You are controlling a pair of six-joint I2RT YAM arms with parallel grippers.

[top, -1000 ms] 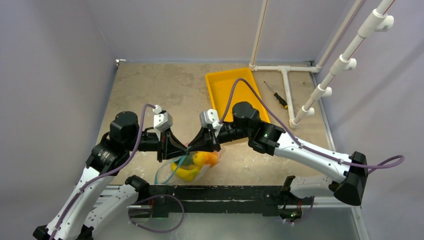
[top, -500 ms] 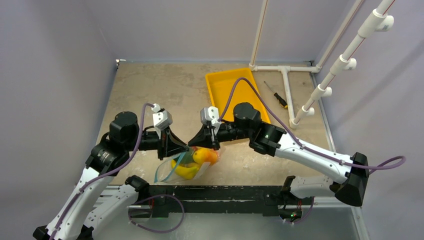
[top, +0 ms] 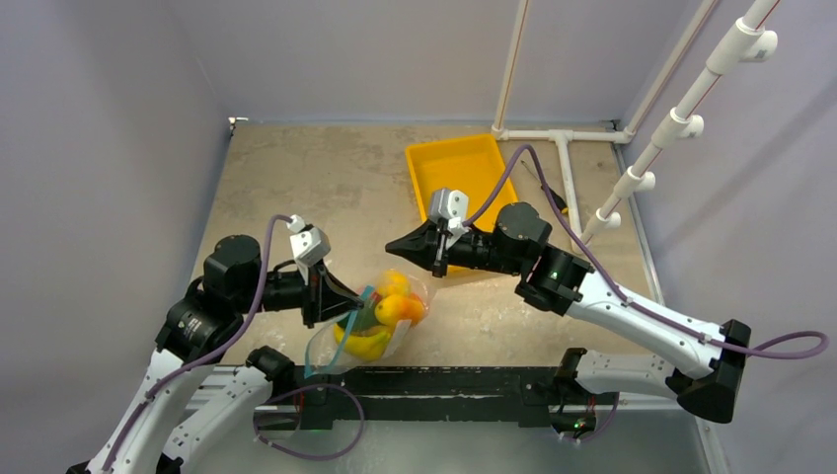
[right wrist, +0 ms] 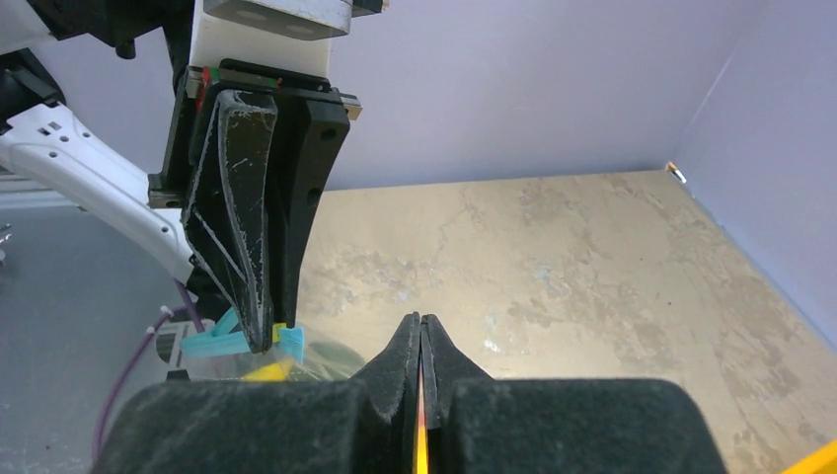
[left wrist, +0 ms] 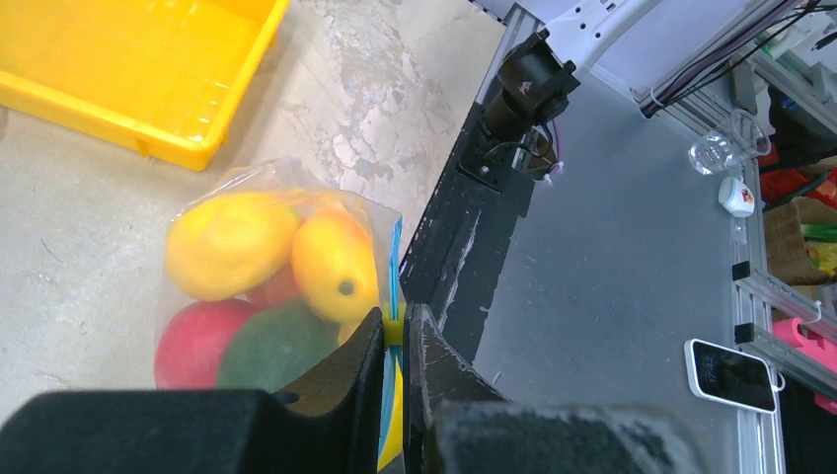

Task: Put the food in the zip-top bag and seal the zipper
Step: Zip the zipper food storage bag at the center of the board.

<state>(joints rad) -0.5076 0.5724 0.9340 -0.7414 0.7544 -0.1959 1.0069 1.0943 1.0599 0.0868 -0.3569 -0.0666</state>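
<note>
The zip-top bag (top: 410,289) lies near the table's front edge with the food inside. In the left wrist view I see an orange mango (left wrist: 229,244), a yellow fruit (left wrist: 334,263), a red apple (left wrist: 190,343) and a dark green avocado (left wrist: 276,348) through the clear plastic. My left gripper (top: 348,303) is shut on the yellow slider of the teal zipper (left wrist: 396,259), at the bag's left side. My right gripper (top: 394,245) is shut and empty, above and behind the bag, apart from it. From the right wrist view the left gripper's fingers (right wrist: 259,247) pinch the teal strip (right wrist: 215,344).
A yellow tray (top: 424,158) stands behind the bag, partly under the right arm. A screwdriver (top: 550,193) and a white pipe frame (top: 568,178) lie at the back right. The black base rail (top: 444,380) runs along the near table edge.
My right gripper has left the bag's mouth and drawn back up and to the right. My left gripper has moved a little left and nearer with the zipper, and the bag's near corner now trails out.
</note>
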